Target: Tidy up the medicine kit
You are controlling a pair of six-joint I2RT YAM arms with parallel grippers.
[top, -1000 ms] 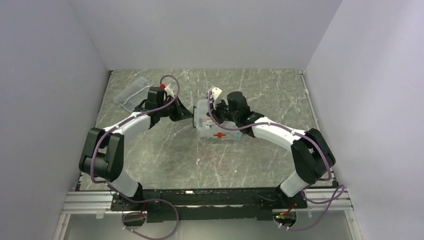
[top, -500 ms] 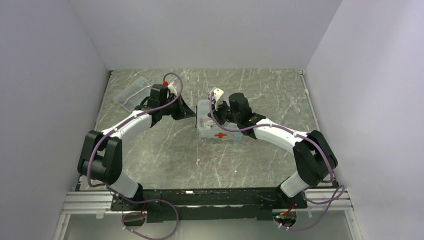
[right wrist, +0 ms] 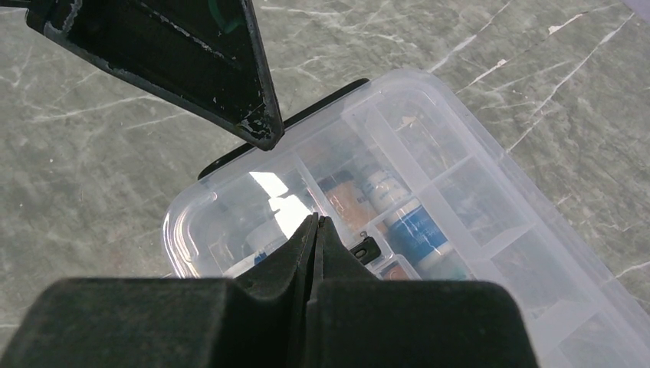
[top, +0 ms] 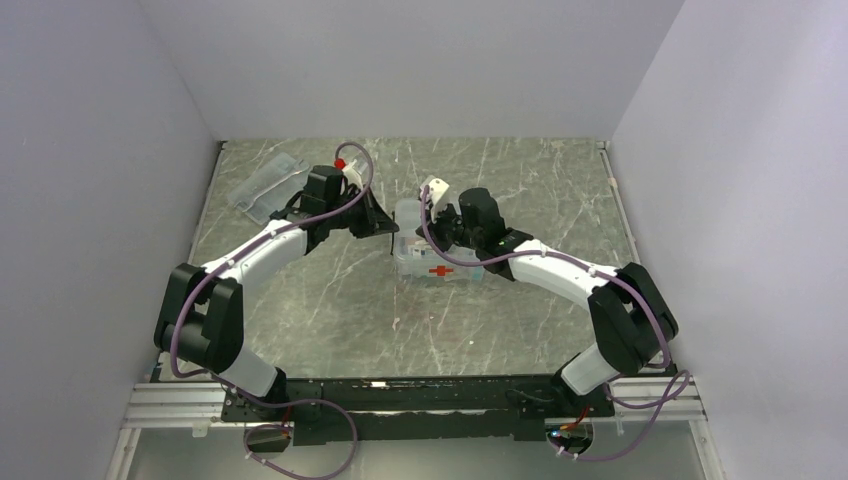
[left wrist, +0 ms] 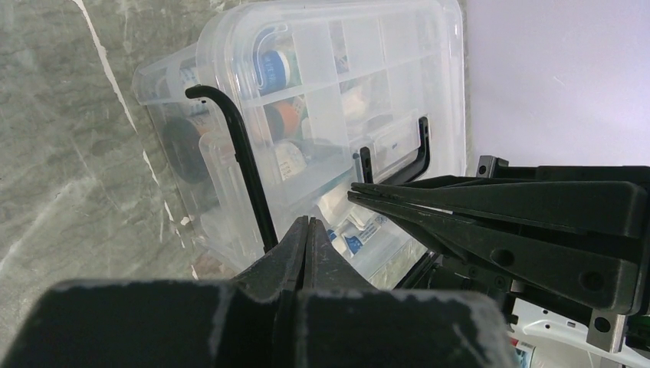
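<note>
Upper left of the overhead view: 1 flat clear case [top: 265, 187], lying at a slant on the table [top: 330, 300], close to its left edge. Looks shut, though too small to say for sure. Grey stone-patterned tabletop with white veins, filling the middle of the frame. 3 plain pale walls [top: 420, 60] closing it in at left, back and right. Along the bottom edge, 1 silver metal rail [top: 170, 405]. Same veined grey surface down the left side of the left wrist view, with pale wall at upper right, and across the top and left of the right wrist view.
</note>
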